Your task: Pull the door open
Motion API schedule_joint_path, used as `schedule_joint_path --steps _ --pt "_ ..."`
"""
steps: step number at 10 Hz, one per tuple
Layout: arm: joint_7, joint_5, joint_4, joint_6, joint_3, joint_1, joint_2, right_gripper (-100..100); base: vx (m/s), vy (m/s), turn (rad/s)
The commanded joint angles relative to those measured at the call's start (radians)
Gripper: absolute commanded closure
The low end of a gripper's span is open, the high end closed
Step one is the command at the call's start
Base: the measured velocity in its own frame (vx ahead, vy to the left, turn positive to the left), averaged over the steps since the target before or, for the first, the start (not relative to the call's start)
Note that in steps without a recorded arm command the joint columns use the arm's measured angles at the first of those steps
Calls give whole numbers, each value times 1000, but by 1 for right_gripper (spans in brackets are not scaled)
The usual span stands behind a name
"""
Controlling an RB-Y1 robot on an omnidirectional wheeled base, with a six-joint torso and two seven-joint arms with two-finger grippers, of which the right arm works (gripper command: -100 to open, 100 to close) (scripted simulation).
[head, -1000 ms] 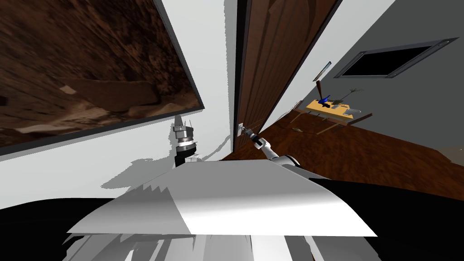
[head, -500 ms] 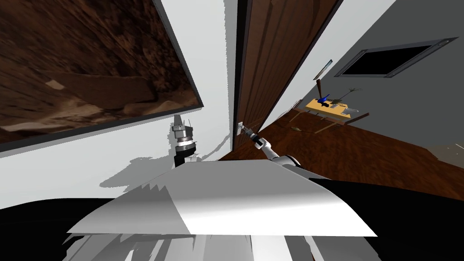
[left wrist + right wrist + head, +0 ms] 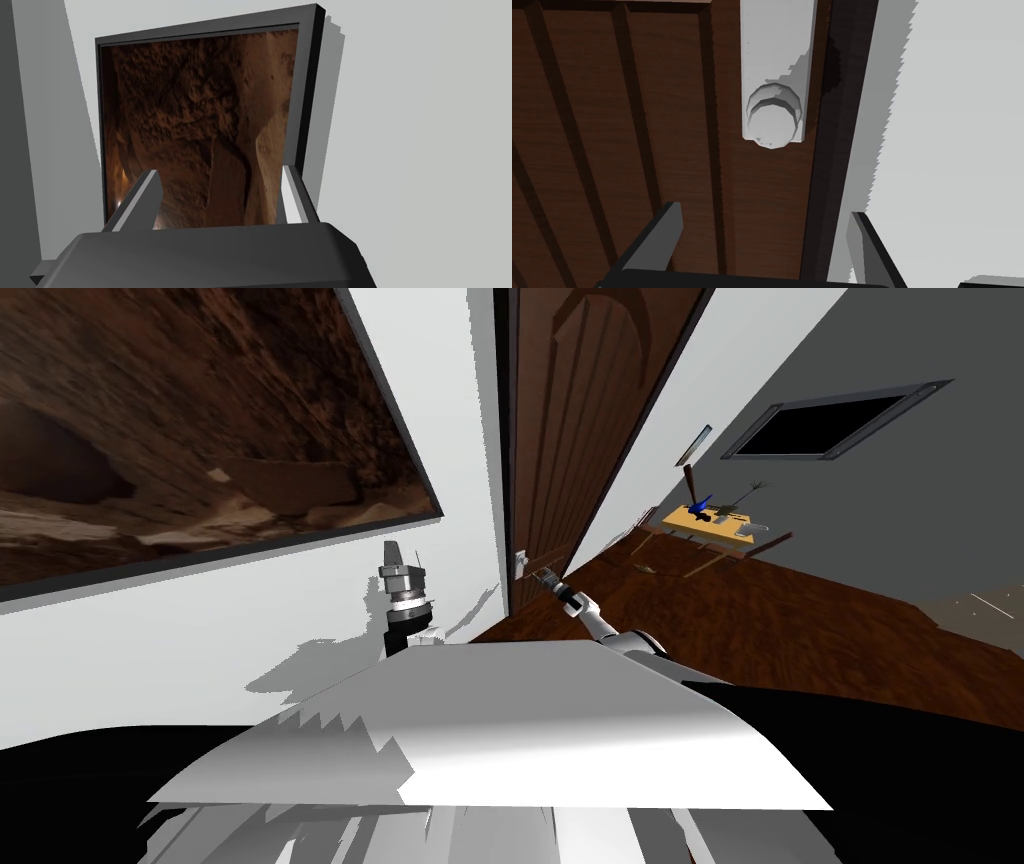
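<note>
The right gripper (image 3: 767,240) is spread wide, short of the white knob (image 3: 772,117) on its plate (image 3: 777,40) at the frame-side edge of the brown panelled door (image 3: 612,125); left gripper (image 3: 220,200) spread, raised by the white wall (image 3: 200,638); wood floor (image 3: 800,628) beyond

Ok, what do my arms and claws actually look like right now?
Left claw and right claw each have two thin, grey, blade-like fingers rising from a dark box. The left wrist is a stack of light grey rings over a dark segment. The right forearm is white with a dark band near the claw. No cables or markings visible.
</note>
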Motion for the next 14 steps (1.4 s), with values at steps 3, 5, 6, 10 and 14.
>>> schedule_joint_path --steps 3,5,6,10,14 --pt "13 -3 2 8 -7 -2 12 -100 131 62 33" --pt "25 -5 4 14 -13 -4 22 -100 202 140 38" --pt "30 -6 5 17 -16 -4 26 -100 187 87 47" --pt "31 -6 4 18 -17 -4 27 100 23 -5 16" --pt "31 -6 4 18 -17 -4 27 100 -2 0 0"
